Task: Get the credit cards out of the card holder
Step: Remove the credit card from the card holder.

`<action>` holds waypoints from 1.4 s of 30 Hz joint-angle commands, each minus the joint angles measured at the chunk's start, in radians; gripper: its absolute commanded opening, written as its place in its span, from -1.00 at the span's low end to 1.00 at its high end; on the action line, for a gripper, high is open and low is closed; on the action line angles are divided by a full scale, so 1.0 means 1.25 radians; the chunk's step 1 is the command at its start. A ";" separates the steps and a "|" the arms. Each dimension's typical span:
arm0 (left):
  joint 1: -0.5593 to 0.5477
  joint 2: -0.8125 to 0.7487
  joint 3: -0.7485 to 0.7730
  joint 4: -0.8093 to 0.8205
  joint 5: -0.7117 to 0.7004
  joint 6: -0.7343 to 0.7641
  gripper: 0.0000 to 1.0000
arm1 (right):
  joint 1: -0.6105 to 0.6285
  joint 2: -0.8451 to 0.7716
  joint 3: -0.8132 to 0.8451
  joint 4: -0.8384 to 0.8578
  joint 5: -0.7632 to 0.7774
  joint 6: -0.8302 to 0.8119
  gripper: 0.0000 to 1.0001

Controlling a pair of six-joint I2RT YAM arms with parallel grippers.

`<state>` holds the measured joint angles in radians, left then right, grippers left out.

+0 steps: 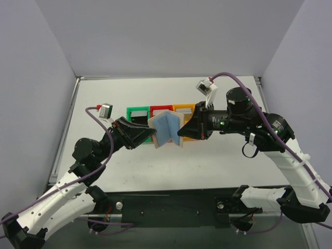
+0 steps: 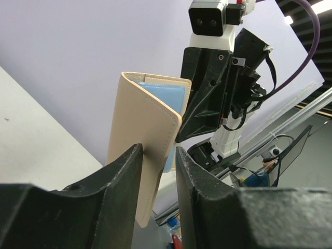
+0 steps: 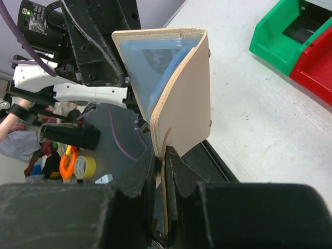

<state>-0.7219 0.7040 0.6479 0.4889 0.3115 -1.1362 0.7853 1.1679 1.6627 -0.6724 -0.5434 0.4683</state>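
Right fingers [image 3: 139, 179] pinched one tan flap of card holder [image 3: 189, 98], held off surface [image 1: 207, 166] between arms, blue inside showing. Left fingers [image 2: 122, 171] half spread astride other flap, straight ahead; grip unclear.

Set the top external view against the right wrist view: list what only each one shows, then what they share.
Only the top view: the orange bin, last in the row of bins behind the card holder. Only the right wrist view: the right gripper pinched shut on the holder's tan flap, and two small studs on that flap's outside. Both: the card holder standing open, the green bin and the red bin.
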 commanded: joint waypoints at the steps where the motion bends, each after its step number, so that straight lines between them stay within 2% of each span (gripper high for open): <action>1: 0.003 -0.029 0.025 0.018 -0.005 0.024 -0.10 | -0.001 -0.015 -0.002 0.041 -0.016 0.003 -1.00; 8: 0.004 -0.056 0.028 -0.045 -0.023 0.060 -0.11 | -0.002 -0.015 0.000 0.041 -0.017 0.003 -1.00; 13: 0.003 -0.081 0.025 -0.092 -0.050 0.086 -0.21 | -0.002 -0.019 0.000 0.040 -0.016 0.003 -1.00; 26: 0.003 -0.105 0.025 -0.136 -0.075 0.110 -0.23 | -0.008 -0.025 0.003 0.041 -0.024 0.002 -1.00; 31: 0.004 -0.090 0.028 -0.130 -0.070 0.108 -0.33 | -0.008 -0.025 0.006 0.043 -0.040 0.003 -1.00; 36: 0.004 -0.082 0.029 -0.130 -0.068 0.119 -0.61 | -0.010 -0.030 0.010 0.046 -0.039 0.002 -1.00; 42: 0.003 -0.091 0.030 -0.139 -0.070 0.128 -0.66 | -0.008 -0.034 0.005 0.051 -0.041 0.002 -1.00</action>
<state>-0.7200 0.6033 0.6479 0.3153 0.2314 -1.0012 0.7792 1.1488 1.6627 -0.6693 -0.5697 0.4694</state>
